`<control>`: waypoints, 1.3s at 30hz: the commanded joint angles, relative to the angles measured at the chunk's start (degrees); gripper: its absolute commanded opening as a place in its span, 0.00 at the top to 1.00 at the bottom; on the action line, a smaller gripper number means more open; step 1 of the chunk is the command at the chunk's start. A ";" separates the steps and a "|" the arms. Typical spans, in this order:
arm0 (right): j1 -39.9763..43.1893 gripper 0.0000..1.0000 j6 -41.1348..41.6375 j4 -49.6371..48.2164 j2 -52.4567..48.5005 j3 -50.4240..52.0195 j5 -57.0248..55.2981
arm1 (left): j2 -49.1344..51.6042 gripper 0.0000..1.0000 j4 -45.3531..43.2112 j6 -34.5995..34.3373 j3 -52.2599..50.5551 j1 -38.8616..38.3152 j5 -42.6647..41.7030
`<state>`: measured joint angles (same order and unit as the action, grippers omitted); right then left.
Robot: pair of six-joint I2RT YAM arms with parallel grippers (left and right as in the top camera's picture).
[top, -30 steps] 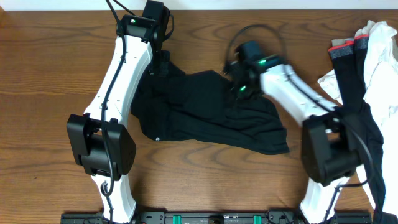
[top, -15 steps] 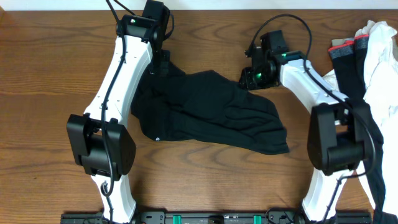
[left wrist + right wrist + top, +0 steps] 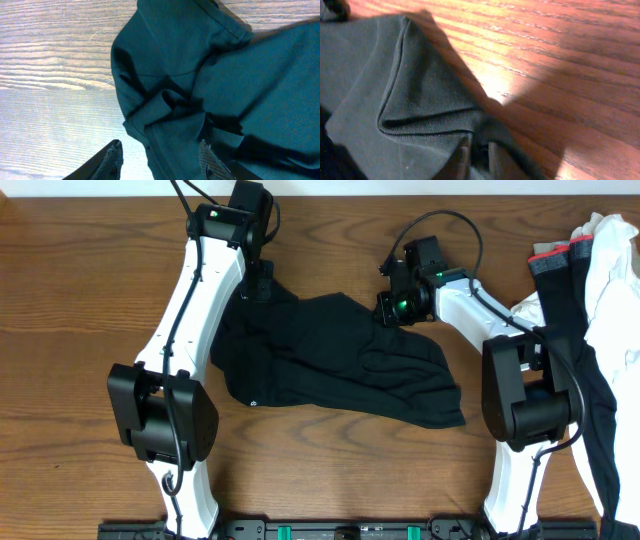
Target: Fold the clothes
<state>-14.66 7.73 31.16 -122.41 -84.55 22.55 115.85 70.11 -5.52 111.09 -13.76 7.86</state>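
Right tool (image 3: 479,146) pinches T-shirt (image 3: 395,80) hem — wrist-view only.

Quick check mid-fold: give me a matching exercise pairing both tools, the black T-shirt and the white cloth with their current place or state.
1 left tool
2 right tool
3 black T-shirt
4 white cloth

A right end of the table
B pinching shirt edge
C fingers apart over fabric
D crumpled, mid-table

Pairs: 1-C, 2-B, 3-D, 4-A
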 commanded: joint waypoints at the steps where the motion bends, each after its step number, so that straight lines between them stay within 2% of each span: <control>1: -0.28 0.92 0.39 -0.13 -0.11 0.02 0.79 | -0.02 0.49 0.04 0.76 0.02 0.09 0.28; 3: 0.17 0.87 0.39 -0.02 -0.11 0.02 0.81 | -0.02 0.49 0.04 0.76 0.02 0.09 0.28; 5: 0.74 0.99 0.39 0.68 -0.11 0.02 0.83 | -0.02 0.49 0.07 0.76 0.02 0.09 0.28; 13: 3.52 0.99 0.42 1.92 2.05 0.00 -0.26 | -0.02 0.49 0.09 0.79 0.02 0.09 0.28; 22: 14.75 0.99 0.57 -0.74 13.38 0.00 -3.21 | -0.02 0.49 -0.61 0.76 0.02 0.09 0.28; 30: 17.25 0.99 -1.03 -2.86 12.13 0.00 -2.78 | -0.02 0.48 -2.36 0.72 0.02 0.09 0.20; 32: 17.22 0.90 -1.16 -3.28 12.11 0.00 -3.98 | -0.02 0.49 -3.02 0.72 0.02 0.09 0.13; 33: 17.22 0.80 -1.16 -3.30 12.13 0.00 -4.79 | -0.02 0.49 -3.48 0.70 0.02 0.09 -0.09; 34: 17.27 0.65 -1.16 -3.26 12.15 0.00 -4.85 | -0.02 0.49 -4.04 0.72 0.02 0.09 -0.90; 35: 17.42 0.57 -1.14 -2.99 12.15 0.00 -4.74 | -0.02 0.49 -4.52 0.72 0.02 0.09 -1.84; 39: 17.90 0.51 -1.14 0.79 12.15 0.00 -4.15 | -0.02 0.48 -5.40 0.72 0.02 0.09 -6.23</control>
<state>2.94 7.03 30.59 -110.17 -84.47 18.39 115.85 64.66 -5.52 111.09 -13.76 5.23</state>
